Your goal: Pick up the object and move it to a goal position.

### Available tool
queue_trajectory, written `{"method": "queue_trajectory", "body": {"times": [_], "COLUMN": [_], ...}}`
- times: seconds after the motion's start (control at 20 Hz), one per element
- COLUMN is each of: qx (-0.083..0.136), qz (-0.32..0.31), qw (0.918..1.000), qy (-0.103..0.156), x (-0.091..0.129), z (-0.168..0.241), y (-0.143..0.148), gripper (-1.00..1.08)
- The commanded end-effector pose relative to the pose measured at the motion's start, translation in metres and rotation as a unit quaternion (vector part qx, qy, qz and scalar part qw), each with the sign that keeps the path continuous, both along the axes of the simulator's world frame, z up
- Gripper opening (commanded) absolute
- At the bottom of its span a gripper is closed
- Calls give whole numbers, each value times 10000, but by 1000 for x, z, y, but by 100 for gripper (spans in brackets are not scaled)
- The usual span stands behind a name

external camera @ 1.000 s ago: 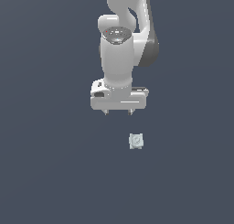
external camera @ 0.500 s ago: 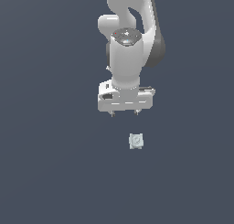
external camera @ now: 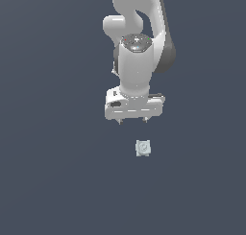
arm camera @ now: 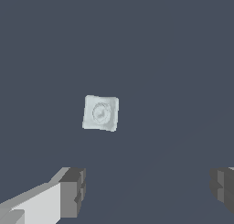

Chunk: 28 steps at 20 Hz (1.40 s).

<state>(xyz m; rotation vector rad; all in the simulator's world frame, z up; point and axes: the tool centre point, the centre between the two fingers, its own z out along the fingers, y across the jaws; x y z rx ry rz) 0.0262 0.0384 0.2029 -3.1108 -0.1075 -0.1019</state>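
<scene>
The object [external camera: 142, 148] is a tiny pale grey-white squarish block with a faint circular mark on top. It lies flat on the dark grey surface. In the wrist view it [arm camera: 100, 113] lies out beyond the fingertips, apart from them. My gripper [external camera: 133, 122] hangs from the white arm above the surface, a little toward the exterior view's left of the block and farther back in that view. Its jaws stand wide apart with nothing between them. One dark fingertip [arm camera: 73, 191] and the other at the frame edge [arm camera: 223, 185] show in the wrist view.
The white arm [external camera: 139, 52] rises behind the gripper to the top of the exterior view. The flat dark grey surface [external camera: 53, 171] fills both views.
The arm and gripper have moved down and slightly toward the exterior view's right, closer to the block. The block has not moved. The jaws stay apart.
</scene>
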Motion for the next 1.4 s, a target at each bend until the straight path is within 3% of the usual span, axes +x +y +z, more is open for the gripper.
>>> {"method": "queue_trajectory", "body": {"times": [0.0, 0.85, 1.35], "qx": [-4, -109, -130], "qz": [-28, -408, -455], "qw": [10000, 9987, 9983], "qy": [26, 291, 331], "x": [3, 38, 41], "z": [-7, -97, -112], "y": [4, 50, 57], "gripper": [100, 100, 100]}}
